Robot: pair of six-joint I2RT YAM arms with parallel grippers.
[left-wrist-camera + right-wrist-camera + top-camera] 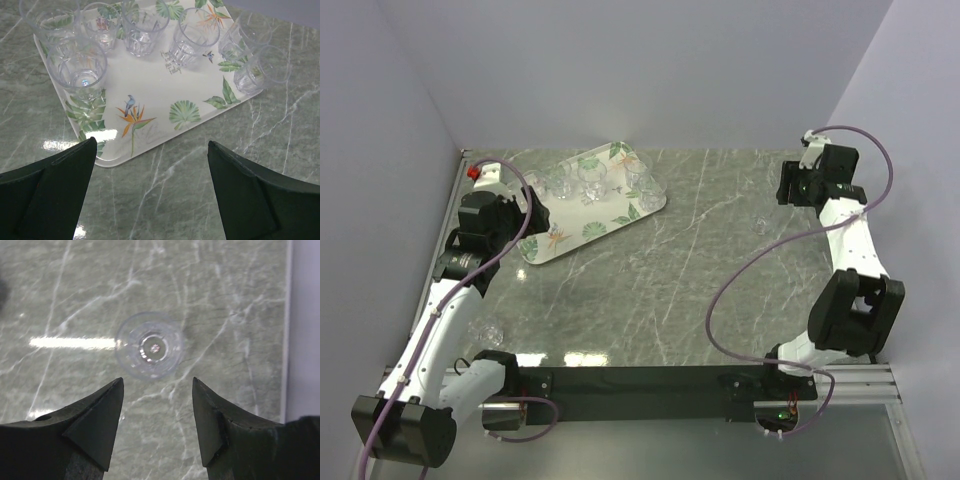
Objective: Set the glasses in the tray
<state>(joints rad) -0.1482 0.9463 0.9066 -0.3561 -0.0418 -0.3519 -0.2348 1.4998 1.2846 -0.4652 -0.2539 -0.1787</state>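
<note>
Tipping worries me: left jaws and right jaws gape empty, and off-centre closing could topple this seemingly upright glass (pixel 150 345).

The tray (pixel 150 95) has a few short lines of small, dark, curly writing (pixel 170 62) printed on it. In the left wrist view the writing sits on a white part of the tray, just beside the bottom of one of the glasses (pixel 192 40). The letters are too small and blurry to read. In the top view the tray is too small to show the writing. No other words, numbers or signs can be read in any of the pictures.
</note>
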